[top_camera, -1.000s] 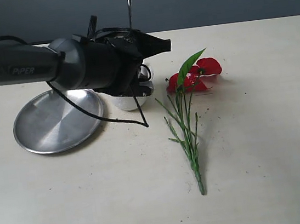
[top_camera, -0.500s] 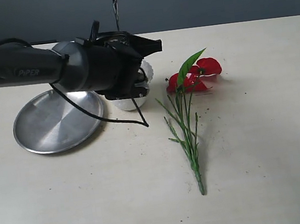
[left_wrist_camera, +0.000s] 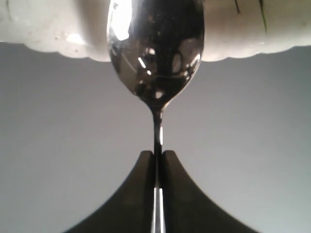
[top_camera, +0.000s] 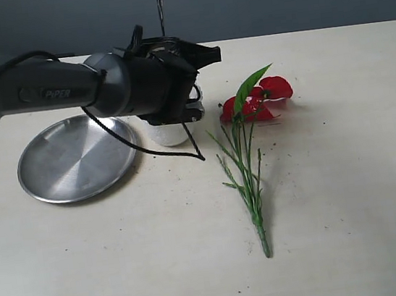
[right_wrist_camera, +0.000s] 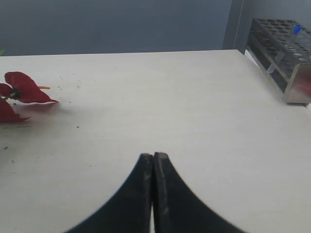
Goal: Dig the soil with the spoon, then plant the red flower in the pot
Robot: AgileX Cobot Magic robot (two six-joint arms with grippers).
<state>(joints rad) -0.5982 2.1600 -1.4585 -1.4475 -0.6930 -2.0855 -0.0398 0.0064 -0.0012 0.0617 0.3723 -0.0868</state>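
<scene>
One "PIPER" mark, left arm [top_camera: 44, 91]

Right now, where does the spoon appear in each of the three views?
Exterior view: the spoon, only its handle, sticks up above the left arm.
Left wrist view: centre, handle pinched by the left fingers, bowl at the pot rim.
Right wrist view: not in it.
Shared landmark: the white pot.

Spoon [left_wrist_camera: 155, 53]: shiny silver, thin handle, stood upright, bowl down at pot rim.
Pot [top_camera: 170, 133]: small, white, scalloped, largely hidden.
Red flower [top_camera: 251, 104]: lay flat beside pot, petals far end, green stems [top_camera: 246, 178] trailing nearer.
Soil: unseen.
</scene>
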